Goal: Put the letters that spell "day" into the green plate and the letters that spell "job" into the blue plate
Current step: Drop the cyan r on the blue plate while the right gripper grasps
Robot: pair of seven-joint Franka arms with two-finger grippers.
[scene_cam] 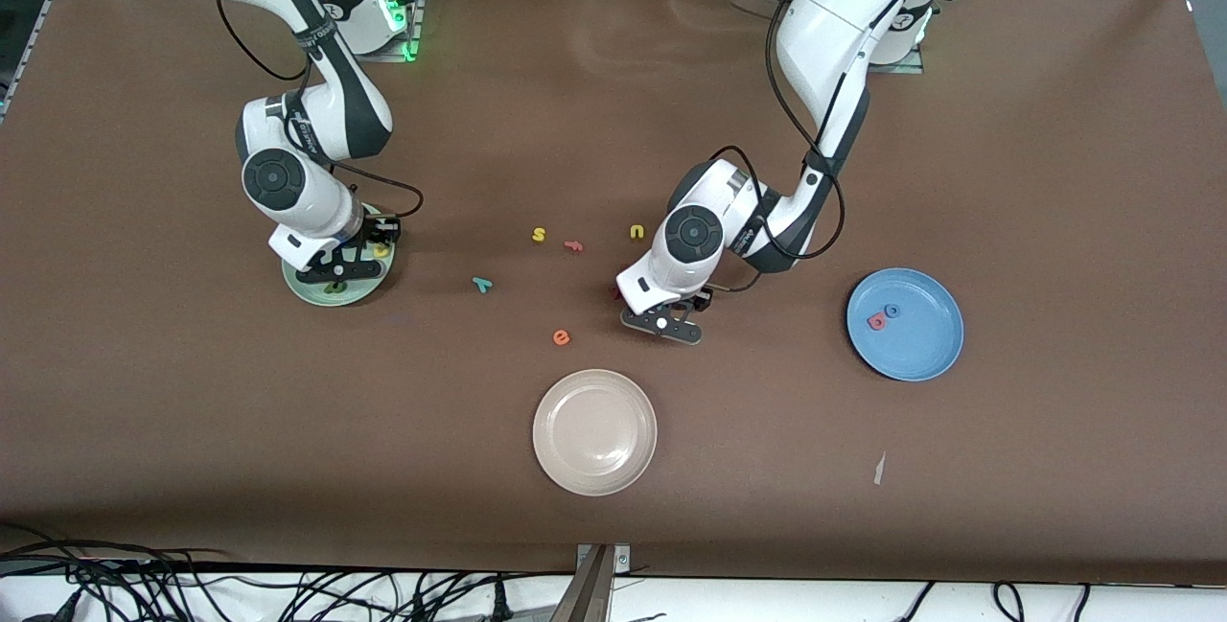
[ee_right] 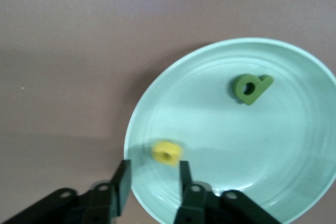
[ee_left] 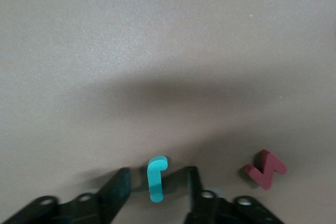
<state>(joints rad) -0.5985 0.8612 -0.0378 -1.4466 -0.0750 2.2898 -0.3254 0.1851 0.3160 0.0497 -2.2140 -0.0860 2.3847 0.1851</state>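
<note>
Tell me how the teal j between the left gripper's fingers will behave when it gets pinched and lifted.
The teal j looks like thick, matte foam, so it is probably very light and may squash slightly. It lies flat on the table, so rolling seems unlikely. Being small and narrow, it could twist between the left gripper fingers if caught off-centre.

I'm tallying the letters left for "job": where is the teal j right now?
The teal j lies on the table between the left end effector's open fingers, beside a dark red letter, nearer the front camera than the yellow u.
</note>
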